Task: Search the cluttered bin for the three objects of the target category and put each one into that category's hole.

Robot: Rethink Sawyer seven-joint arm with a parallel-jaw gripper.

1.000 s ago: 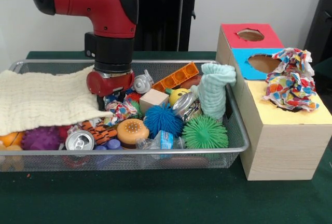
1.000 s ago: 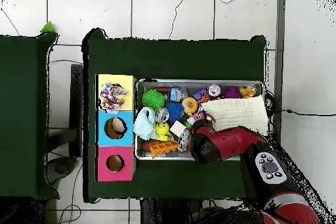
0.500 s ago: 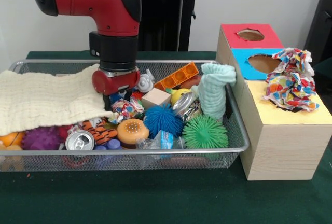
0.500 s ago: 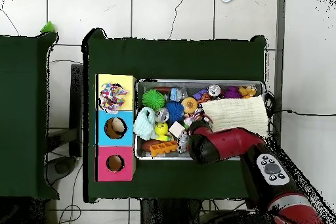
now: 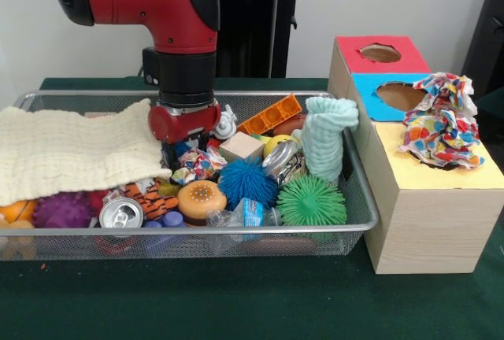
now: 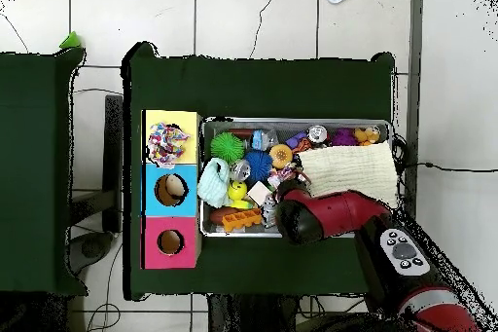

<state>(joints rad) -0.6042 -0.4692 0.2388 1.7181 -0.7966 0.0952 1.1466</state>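
Note:
My gripper (image 5: 183,149) reaches down into the wire bin (image 5: 354,218), low among the clutter, just left of a wooden block (image 5: 241,147). A small colourful cloth (image 5: 197,165) lies right below it. Whether anything is held is hidden by the wrist. A cream cloth (image 5: 71,151) drapes over the bin's left half and a mint cloth (image 5: 327,135) stands at its right end. A larger colourful cloth (image 5: 443,120) sits on the yellow section of the sorting box (image 5: 429,222). In the overhead view the arm (image 6: 326,216) covers the gripper.
The box's red hole (image 5: 380,53) and blue hole (image 5: 400,94) are uncovered. The bin also holds a blue spiky ball (image 5: 248,182), a green spiky ball (image 5: 311,201), a can (image 5: 121,212), an orange brick (image 5: 268,116) and other toys.
The arm has slid right along the bin. The small colourful cloth, the block and the snail toy beside the wrist have shifted right with it.

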